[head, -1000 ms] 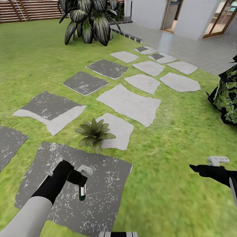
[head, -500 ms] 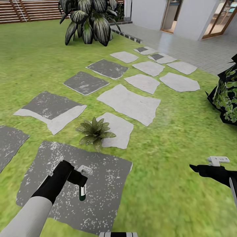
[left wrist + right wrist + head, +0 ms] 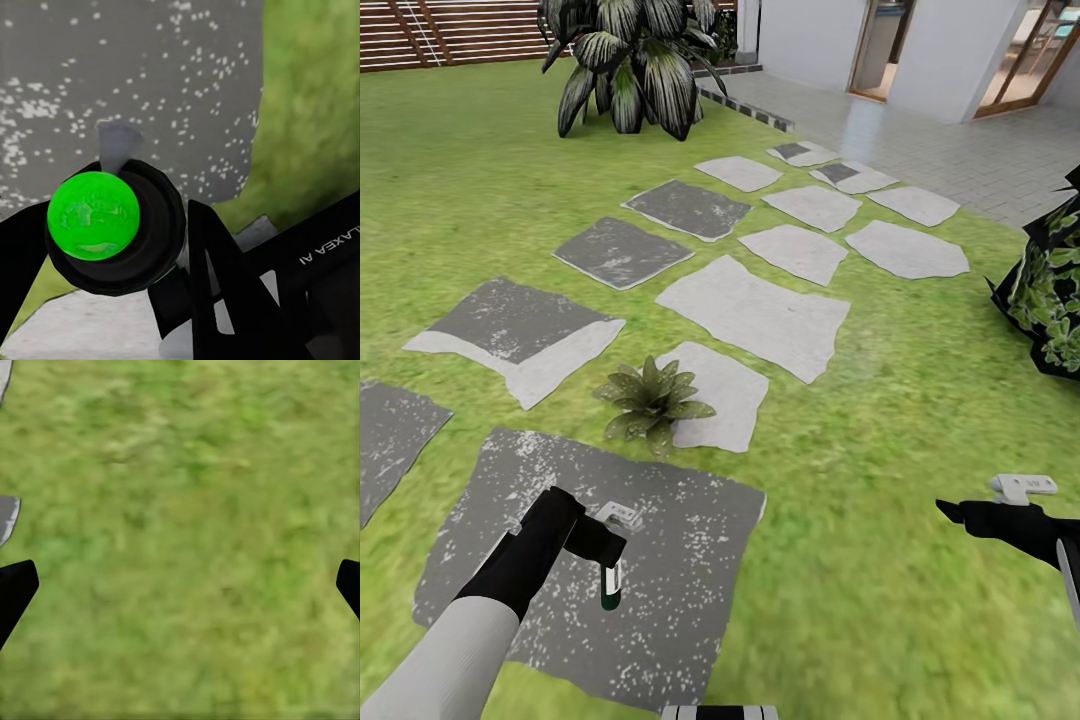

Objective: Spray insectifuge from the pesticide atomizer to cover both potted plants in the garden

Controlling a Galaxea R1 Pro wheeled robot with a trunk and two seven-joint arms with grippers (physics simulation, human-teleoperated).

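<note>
View crept slightly, nothing else moved. Left tool (image 3: 603,560) still clenched on the atomizer (image 3: 610,583), potted plant (image 3: 651,401) at 12 o'clock; right tool (image 3: 180,585) spread, empty. Closing in to spray, I'd judge.

potted plant (image 3: 650,398) on lawn (image 3: 920,420), touching stepping stone (image 3: 717,395) at its right | speckled slab (image 3: 660,560) just nearer than plant | pesticide atomizer (image 3: 611,580) over slab | palm (image 3: 625,60) far behind plant | shrub (image 3: 1050,300) right of plant
</note>
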